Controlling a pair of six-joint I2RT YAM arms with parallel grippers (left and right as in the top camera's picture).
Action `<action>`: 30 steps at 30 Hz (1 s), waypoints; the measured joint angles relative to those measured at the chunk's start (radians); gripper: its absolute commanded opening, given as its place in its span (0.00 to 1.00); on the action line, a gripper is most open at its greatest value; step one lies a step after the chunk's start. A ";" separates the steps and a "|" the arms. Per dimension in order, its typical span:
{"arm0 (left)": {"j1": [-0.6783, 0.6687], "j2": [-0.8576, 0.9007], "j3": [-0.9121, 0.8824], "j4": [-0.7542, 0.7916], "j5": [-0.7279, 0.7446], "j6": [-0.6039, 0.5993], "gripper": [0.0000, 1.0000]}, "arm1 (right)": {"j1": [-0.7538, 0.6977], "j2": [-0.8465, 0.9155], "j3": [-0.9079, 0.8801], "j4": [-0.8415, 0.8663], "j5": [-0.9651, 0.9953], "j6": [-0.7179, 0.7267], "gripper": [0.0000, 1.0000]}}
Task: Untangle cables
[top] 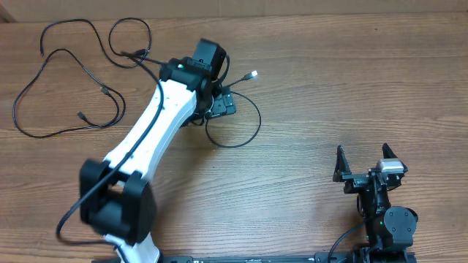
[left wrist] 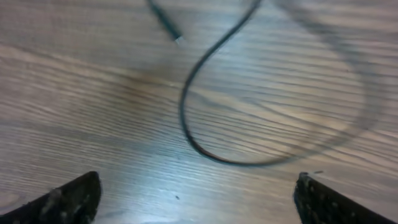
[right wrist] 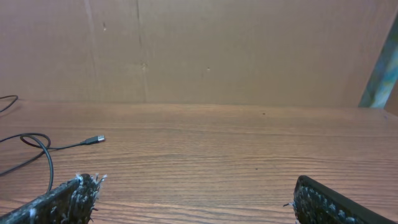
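Observation:
Several thin black cables lie on the wooden table. One cable (top: 259,120) forms a loop just right of my left gripper (top: 219,107) and ends in a silver plug (top: 254,74). In the left wrist view this loop (left wrist: 184,112) curves across the wood ahead of the gripper (left wrist: 199,196), whose fingers are wide apart and empty; a plug end (left wrist: 177,38) shows at the top. More cables (top: 102,89) lie in loose curves at the far left. My right gripper (top: 363,166) is open and empty at the near right; its own view (right wrist: 196,196) shows the plug (right wrist: 96,139) far off.
The white left arm (top: 157,124) stretches diagonally from its base (top: 117,208) at the near left. A brown cardboard wall (right wrist: 205,50) stands behind the table's far edge. Bare wood lies between the two grippers.

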 measured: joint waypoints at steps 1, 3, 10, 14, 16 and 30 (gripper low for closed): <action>0.012 0.027 -0.008 -0.001 0.005 -0.004 0.68 | 0.000 0.000 0.000 0.000 0.000 0.000 1.00; 0.032 0.072 -0.016 0.000 0.014 0.000 0.68 | 0.000 0.000 0.000 0.000 0.000 0.000 1.00; 0.051 0.187 -0.019 0.058 0.033 0.037 0.75 | 0.000 0.000 0.000 0.000 0.000 0.000 1.00; 0.050 0.235 -0.019 0.104 0.068 0.079 0.68 | 0.000 0.000 0.000 0.000 0.000 0.001 1.00; 0.050 0.252 -0.019 0.120 0.087 0.102 0.67 | 0.000 0.000 0.000 0.000 0.000 0.000 1.00; 0.050 0.247 -0.086 0.170 0.097 0.144 0.64 | 0.000 0.000 0.000 0.000 0.000 0.000 1.00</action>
